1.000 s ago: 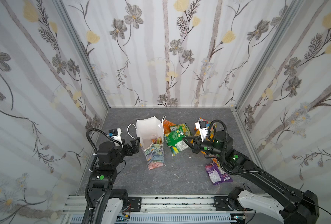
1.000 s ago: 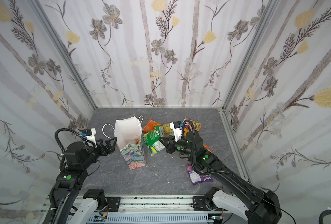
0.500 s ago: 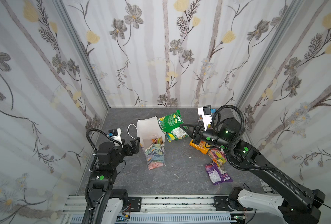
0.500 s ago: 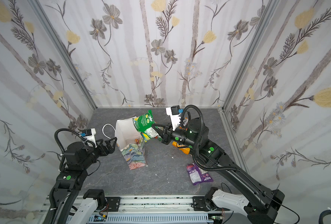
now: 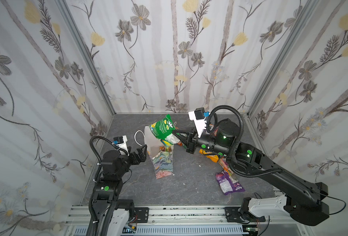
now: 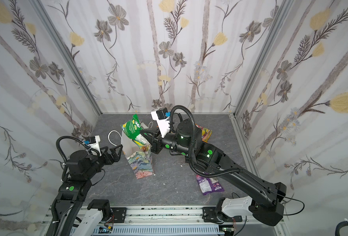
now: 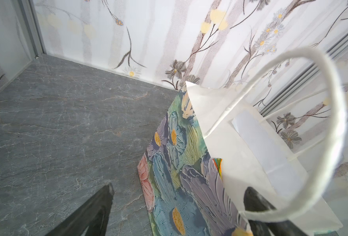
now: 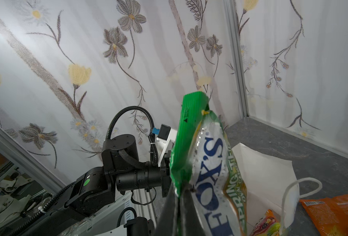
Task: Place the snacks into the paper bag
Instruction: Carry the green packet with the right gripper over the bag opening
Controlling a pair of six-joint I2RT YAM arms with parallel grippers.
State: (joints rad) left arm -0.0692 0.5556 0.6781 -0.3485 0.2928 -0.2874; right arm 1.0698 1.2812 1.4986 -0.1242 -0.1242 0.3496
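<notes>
In both top views, your right hand (image 5: 176,132) reaches across the middle, pinched shut on the edge of a green packet (image 5: 161,127). The packet hangs tilted above the open mouth of the paper bag (image 5: 162,163). The bag stands upright on the grey bench (image 5: 189,183), floral outside and white inside, with bright wrappers showing in it. Your left hand (image 5: 142,151) sits at the bag's left side, fingers spread wide, holding nothing. A purple packet (image 5: 229,183) lies flat on the bench near the front right. An orange snack (image 5: 210,157) lies partly hidden under the right arm.

In the left wrist view, your left hand (image 7: 179,190) gapes wide. One dark finger (image 7: 101,202) is over bare bench. The other sits by the white paper of the bag (image 7: 179,153), seen through the loop of a white cord handle (image 7: 332,132). You cannot tell whether it touches the paper.

In the right wrist view, your right hand (image 8: 179,204) clamps the green packet (image 8: 207,163), lettered FOX'S, by its edge, fingers tight together. Past it stands the bag's white wall (image 8: 260,173). An orange packet (image 8: 332,212) lies on the bench just beside the bag. Your left arm (image 8: 116,173) shows behind the green packet.
</notes>
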